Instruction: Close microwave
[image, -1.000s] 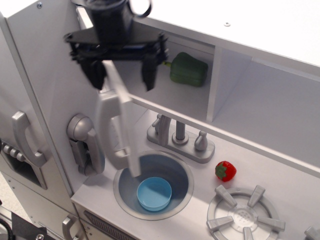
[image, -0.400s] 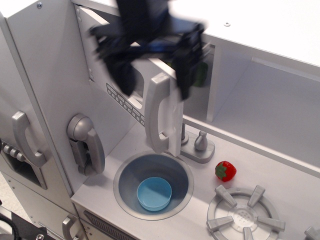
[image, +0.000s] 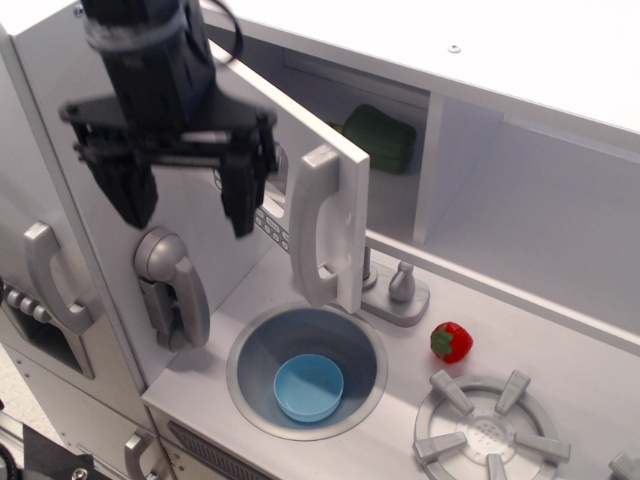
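Gripper (image: 187, 200): black, jaws spread wide, nothing held, hanging in front of the door's outer face. Microwave (image: 300, 180): door partly open, angled outward, silver handle (image: 322, 225) at its free edge. Green pepper (image: 378, 138) inside. Below: phone handset (image: 170, 285), sink (image: 350, 330) holding blue bowl (image: 309, 387), faucet (image: 395, 290), strawberry (image: 451, 342), burner (image: 490, 435).

The gripper (image: 185, 192) is hanging left of the microwave (image: 300, 190) door's handle (image: 322, 225), above the phone (image: 172, 285). A pepper (image: 380, 137) is sitting inside the microwave. Below, a bowl (image: 309, 386) is lying in the sink (image: 250, 345), the strawberry (image: 451, 341) to its right.
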